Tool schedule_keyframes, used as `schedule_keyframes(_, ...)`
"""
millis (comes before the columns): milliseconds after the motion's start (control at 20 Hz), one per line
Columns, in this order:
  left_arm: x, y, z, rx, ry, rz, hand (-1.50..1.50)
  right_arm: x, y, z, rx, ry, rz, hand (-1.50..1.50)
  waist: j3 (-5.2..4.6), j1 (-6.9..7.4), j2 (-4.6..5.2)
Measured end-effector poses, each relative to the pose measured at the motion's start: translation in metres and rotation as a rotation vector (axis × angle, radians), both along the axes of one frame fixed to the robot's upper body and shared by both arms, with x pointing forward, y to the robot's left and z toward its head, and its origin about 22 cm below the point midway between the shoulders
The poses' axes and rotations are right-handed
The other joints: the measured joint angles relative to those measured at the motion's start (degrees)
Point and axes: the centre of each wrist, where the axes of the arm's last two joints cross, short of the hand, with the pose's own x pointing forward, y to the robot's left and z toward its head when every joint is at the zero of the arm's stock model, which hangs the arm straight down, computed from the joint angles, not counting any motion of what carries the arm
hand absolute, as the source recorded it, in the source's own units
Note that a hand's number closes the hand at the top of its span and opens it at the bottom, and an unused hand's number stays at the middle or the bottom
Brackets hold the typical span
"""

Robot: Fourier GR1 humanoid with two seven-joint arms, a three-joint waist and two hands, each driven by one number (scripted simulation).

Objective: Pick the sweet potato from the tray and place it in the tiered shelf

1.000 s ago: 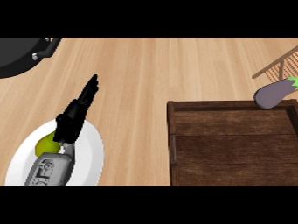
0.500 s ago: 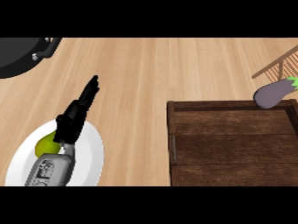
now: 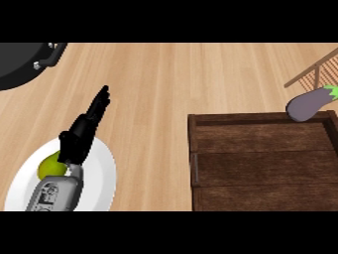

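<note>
Head view: no readable writing; small marks on the grey forearm are illegible. Left robot hand (image 3: pixel 84 130) is over the white plate (image 3: pixel 102 173), fingers straight and together, pointing up-right across the worktop (image 3: pixel 186 79). Its forearm partly hides a yellow-green fruit (image 3: pixel 49 167) on the plate. Right robot hand is out of frame. Dark wooden tray (image 3: pixel 266 158) is cut off at right and bottom. A purple eggplant (image 3: pixel 309 103) sits at the tray's far-right rim, beside the tiered shelf (image 3: pixel 325 69), of which only a corner shows. Black pan (image 3: pixel 14 62) is cut off top-left. Sweet potato isn't visible anywhere.
</note>
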Motion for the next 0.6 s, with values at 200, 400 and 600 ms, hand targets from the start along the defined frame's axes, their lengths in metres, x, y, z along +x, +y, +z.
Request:
schedule_keyframes(200,0.001,0.005,0.002,-0.001,-0.005,0.017,0.00,-0.027,-0.014,-0.004,0.008,0.104,0.003,-1.50,0.18,-0.62,0.10)
schedule_keyframes(400,0.001,0.008,0.002,-0.003,-0.007,0.024,0.00,-0.046,-0.024,-0.014,-0.018,0.171,0.019,-1.50,0.44,-1.41,0.07)
schedule_keyframes(600,-0.002,0.012,0.002,-0.005,-0.002,0.037,0.00,-0.064,-0.031,-0.023,-0.040,0.219,0.047,-1.50,0.61,-2.04,-0.10)
